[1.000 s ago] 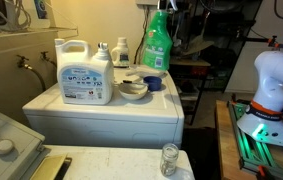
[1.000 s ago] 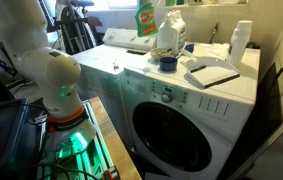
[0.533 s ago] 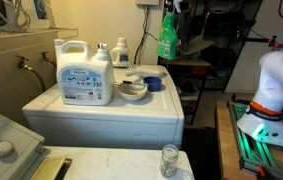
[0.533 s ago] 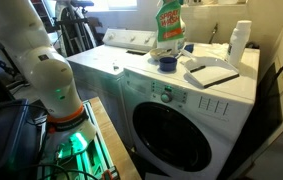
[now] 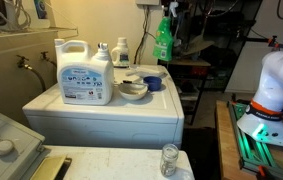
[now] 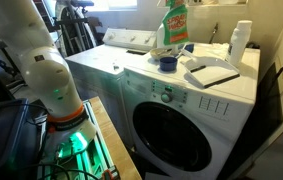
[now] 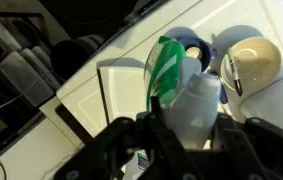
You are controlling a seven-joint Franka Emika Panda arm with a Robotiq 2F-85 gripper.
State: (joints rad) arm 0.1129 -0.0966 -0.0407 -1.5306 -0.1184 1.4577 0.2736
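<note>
End effector clamped on green spray bottle
Arm holds it high above the table; label writing says 'Spray Wash'.

Home laundry rm: washer, detergent jug.

The spray bottle is green, with a red and white label. The detergent jug is white, its label blue. The small cup is blue.
</note>
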